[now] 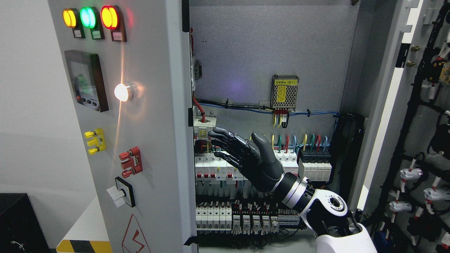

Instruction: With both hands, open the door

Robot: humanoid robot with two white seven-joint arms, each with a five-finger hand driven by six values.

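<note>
The grey cabinet stands with both doors swung out. The left door (154,147) carries lamps, a small screen and switches on its outer face. The right door (383,116) hangs wide at the right, with wiring on its inner side. My right hand (235,149), black with a white forearm, comes in from the lower right and is raised inside the opening. Its fingers (225,144) are stretched out flat toward the left door's inner edge and hold nothing. They do not touch that edge. The left arm does not show.
Inside are rows of white circuit breakers (214,168), coloured wires and a metal power supply (284,92) on the back panel. A black wiring harness (415,116) with white connectors lines the right door. A black box (17,221) and a yellow-black striped edge (84,246) sit at lower left.
</note>
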